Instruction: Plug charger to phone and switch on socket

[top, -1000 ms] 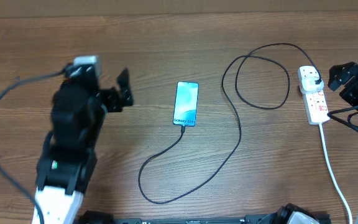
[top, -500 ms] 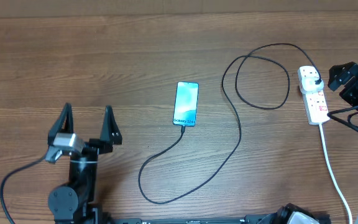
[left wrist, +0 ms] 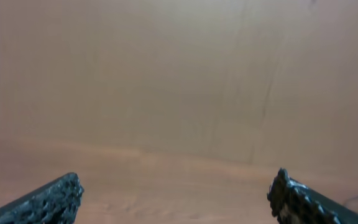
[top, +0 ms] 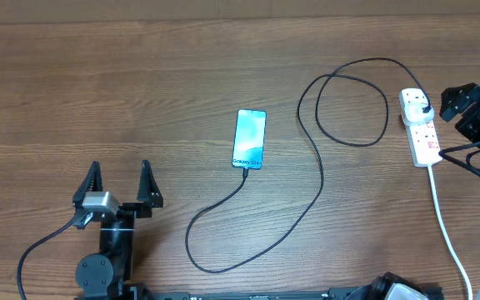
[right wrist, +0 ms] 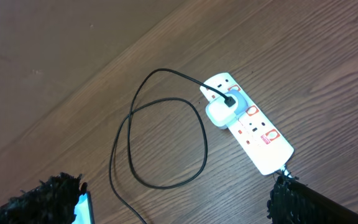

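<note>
We judged the thin black charger cable (top: 321, 179) plugged into the slim cyan-screened phone (top: 250, 137). Remaining: switching the white oblong power strip (top: 424, 140) just ahead of the spread right gripper (right wrist: 173, 183).

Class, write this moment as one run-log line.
left gripper: open, empty | right gripper: open, beside socket | charger: tip at phone, plug in socket | switch: cannot tell

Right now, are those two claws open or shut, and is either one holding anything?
Left gripper: open, holding nothing.
Right gripper: open, holding nothing.
</note>
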